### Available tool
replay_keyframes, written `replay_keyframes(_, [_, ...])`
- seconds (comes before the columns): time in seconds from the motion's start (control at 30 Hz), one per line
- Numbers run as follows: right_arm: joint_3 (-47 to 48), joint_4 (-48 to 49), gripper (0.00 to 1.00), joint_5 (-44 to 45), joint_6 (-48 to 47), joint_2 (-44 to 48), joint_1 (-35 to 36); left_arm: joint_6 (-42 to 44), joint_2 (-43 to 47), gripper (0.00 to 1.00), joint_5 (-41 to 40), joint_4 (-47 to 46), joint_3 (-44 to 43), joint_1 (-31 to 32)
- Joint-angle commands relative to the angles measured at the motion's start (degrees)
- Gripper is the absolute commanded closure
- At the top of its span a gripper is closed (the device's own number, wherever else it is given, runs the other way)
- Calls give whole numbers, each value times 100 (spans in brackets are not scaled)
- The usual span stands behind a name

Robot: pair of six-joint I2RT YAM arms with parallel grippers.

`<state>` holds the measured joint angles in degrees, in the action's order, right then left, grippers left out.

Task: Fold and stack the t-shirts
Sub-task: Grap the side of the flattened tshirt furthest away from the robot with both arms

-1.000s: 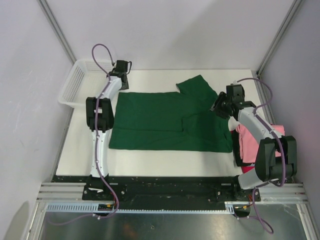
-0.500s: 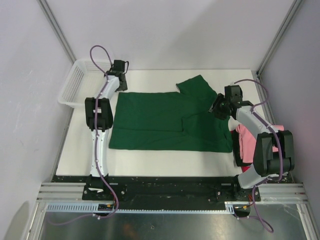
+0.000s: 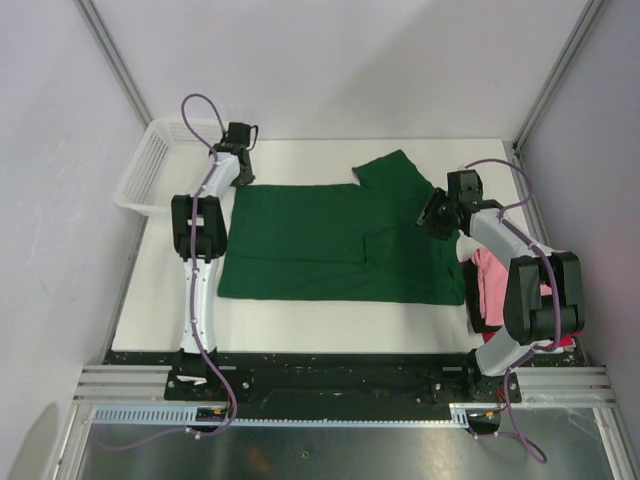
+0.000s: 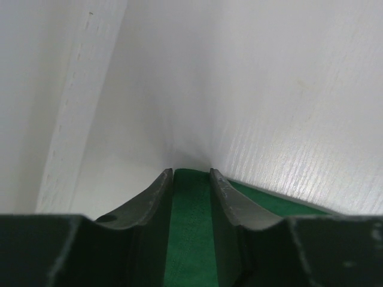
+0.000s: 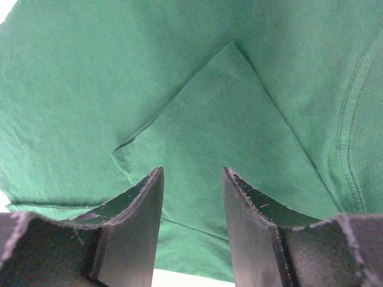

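— Green cloth all across the right wrist view. Where does the shirt sit against that hand?

— The green t-shirt (image 3: 340,245) lies flat on the white table (image 3: 300,160), directly under the right gripper (image 5: 192,172). The folded sleeve (image 5: 227,131) points away just ahead of the fingertips, its hem running off to the hand's left.

— And the jaws?

— They stand apart with a plain gap, both fingers above the cloth. Nothing sits between them and nothing is held.

— The other hand?

— The left gripper (image 4: 191,174) is down at the shirt's far corner on its own side. Its fingers are closer together than the right one's, yet a strip of green shows in the slot between them. Bare table stretches ahead of the tips and off to the hand's left.

— Has it caught the cloth?

— The jaws are clearly not closed. Whether the tips touch the hem I cannot tell.

— The rest of the shirts?

— The pink t-shirt (image 3: 490,285) lies folded behind the right hand, back along its arm and partly under the elbow. The red t-shirt (image 3: 492,340) peeks out beneath it. Both sit just beside the green shirt's edge.

— Anything near the left hand?

— A white mesh basket (image 3: 150,170), off to its outer side at the table's corner.
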<state>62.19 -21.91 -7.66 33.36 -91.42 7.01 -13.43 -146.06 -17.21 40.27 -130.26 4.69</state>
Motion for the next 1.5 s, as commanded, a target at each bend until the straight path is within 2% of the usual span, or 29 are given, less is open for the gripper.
replay_keyframes(0.0, [436,262,52,-29,-158,-213,-65,41,-139,68,-28,100,-223,-106])
replay_keyframes(0.17, [934,435,52,8,-257,-640,-205,68,-140,92,31,95,-241,-104])
replay_keyframes(0.23, [1275,528,52,54,-332,-900,-243,75,-113,98,53,95,-245,-107])
replay_keyframes(0.4, [2450,532,51,119,-611,-1824,-279,11,140,100,250,76,-222,-108])
replay_keyframes(0.6, [5135,-417,50,404,-1184,-3805,-349,-68,618,100,545,-130,194,-56])
replay_keyframes(0.73, [6930,-950,48,391,-1200,-5038,-434,-53,859,100,596,-278,578,-43])
replay_keyframes(0.83, [7808,-1121,46,304,-1094,-5676,-442,-28,981,100,617,-339,777,-40])
replay_keyframes(1.17, [7588,-498,42,111,-872,-5973,-202,-1,1163,100,646,-398,881,-40])
replay_keyframes(1.47, [7579,-312,54,448,-738,-6101,-39,-20,1161,100,603,-428,827,-45])
